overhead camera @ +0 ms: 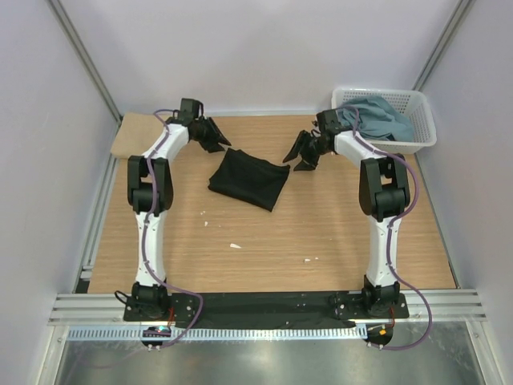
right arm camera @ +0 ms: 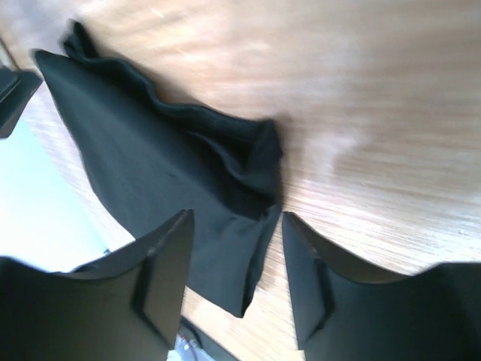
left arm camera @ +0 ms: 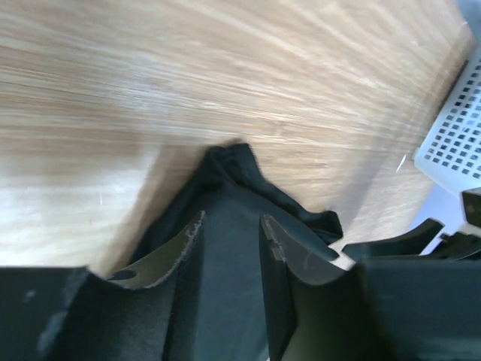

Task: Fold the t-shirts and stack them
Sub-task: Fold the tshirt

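I see the black soft cloth t-shirt (overhead camera: pixel 248 180) lying folded to a rough rectangle on the wooden bench (overhead camera: pixel 272 241), in the far half, between the two arms; the left jaws stand open just beside its far left corner, with nothing gripped; in the left wrist view the two fingers (left arm camera: pixel 184 259) are apart and the black shirt (left arm camera: pixel 240 188) shows under and between them, but I cannot tell if they touch it; the right jaws are also open and empty, just beside the far right corner of the same shirt; in the right wrist view the fingers (right arm camera: pixel 169 256) frame a folded corner of it (right arm camera: pixel 150 165), where several layers of cloth lie one upon another; a tan-beige cloth t-shirt (overhead camera: pixel 135 135) lies flat at the far left corner of the bench, behind the white left arm (overhead camera: pixel 151 184); dusty blue-grey cloth t-shirts (overhead camera: pixel 377 116) are heaped in the white plastic lattice basket (overhead camera: pixel 423 128) at the far right corner, just behind the white right arm (overhead camera: pixel 383 188); some small white scraps (overhead camera: pixel 235 245) lie on the bare wood, nearer to the arm bases
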